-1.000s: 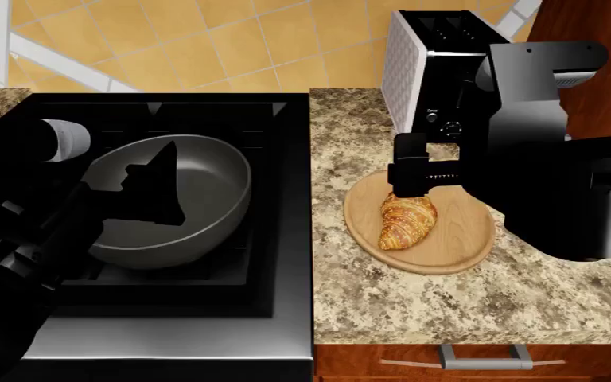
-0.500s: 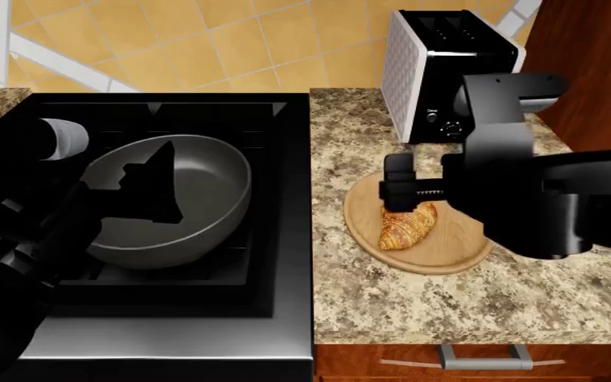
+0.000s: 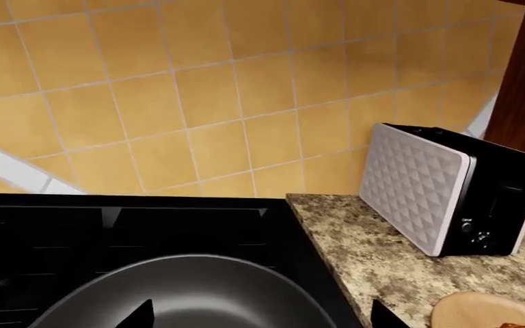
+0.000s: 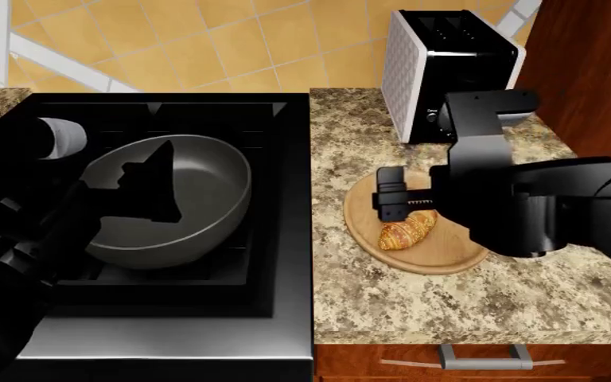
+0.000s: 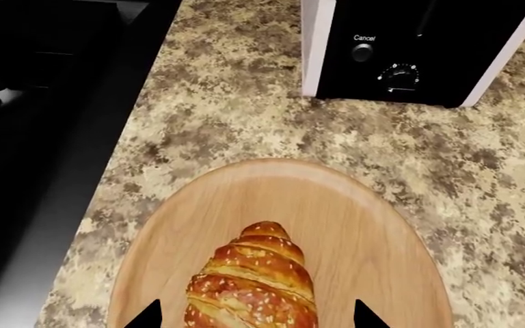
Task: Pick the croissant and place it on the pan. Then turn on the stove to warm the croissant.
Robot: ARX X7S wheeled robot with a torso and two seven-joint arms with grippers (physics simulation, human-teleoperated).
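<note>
Both of your arms are showing. Your right end effector (image 4: pixel 412 200) is hovering over the croissant (image 4: pixel 407 229), fingers spread wide on either side, apparently not touching it. It is lying on the wooden board (image 4: pixel 457 253) on the counter (image 4: pixel 433 298). Your left end effector (image 4: pixel 152 187), also open, is hanging over the pan (image 4: pixel 215 199).

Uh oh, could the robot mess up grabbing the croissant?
Maybe. The right tool hangs over just one end of the croissant, so a pinch there might let it swing or slip out. The croissant lies loose on the round wooden board, so a push could slide it instead of gripping it. Carrying it to the pan, it may bump the left tool sitting over the pan.
</note>
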